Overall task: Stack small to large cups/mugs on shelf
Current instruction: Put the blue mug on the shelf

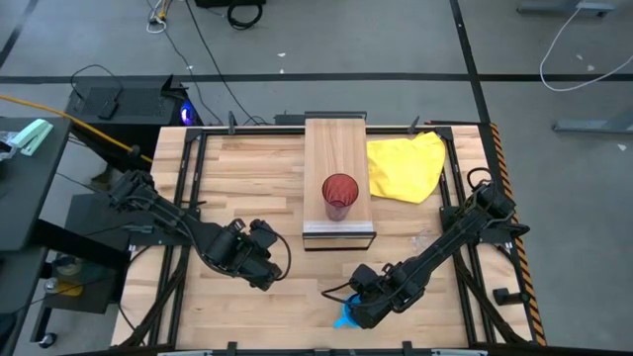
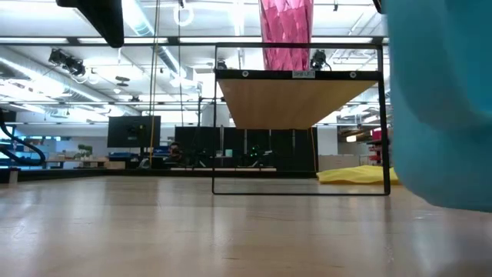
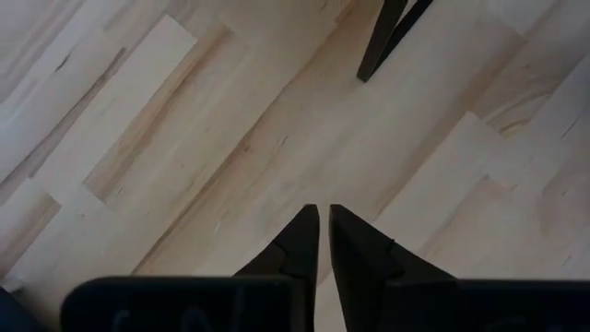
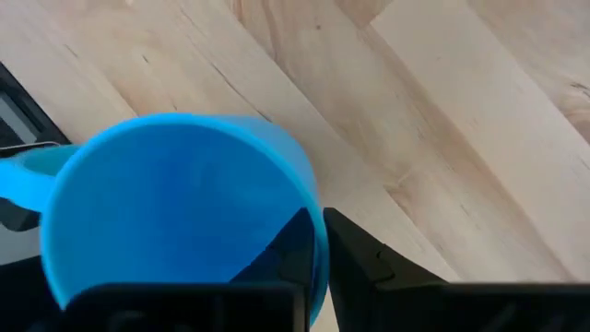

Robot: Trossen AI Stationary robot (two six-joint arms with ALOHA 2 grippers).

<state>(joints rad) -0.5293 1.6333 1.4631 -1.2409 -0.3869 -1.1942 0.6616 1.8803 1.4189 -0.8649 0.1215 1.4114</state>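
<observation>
Right gripper [image 4: 318, 267]: pinching the rim of the blue mug [image 4: 184, 212], one finger inside the wall, one outside. Position: near edge of the worktop [image 1: 247, 178], right of centre.

Blue mug: bright, smooth, opaque plastic; round mouth, handle projecting sideways. Whether its base is on the planks cannot be told.

Step in hand, by my reckoning: mug gripped, ready for transfer. Next move calls for a lift clear of the shelf's height, travel toward the red tumbler [image 1: 339, 196], then a centred descent into its mouth; the rim pinch may let the mug tilt.

Red tumbler: translucent, faceted, tall, upright on the shelf [image 1: 334, 148] near its dark-framed end.

Shelf: long, light wood, raised on thin metal legs.

Left gripper [image 3: 321, 242]: fingers nearly pressed together, nothing between them, over bare planks left of the shelf.

Yellow cloth [image 1: 406, 165]: soft, crumpled, beside the shelf.

Tiny glass cup: faintly visible on the planks right of the shelf, beside the right arm.
</observation>
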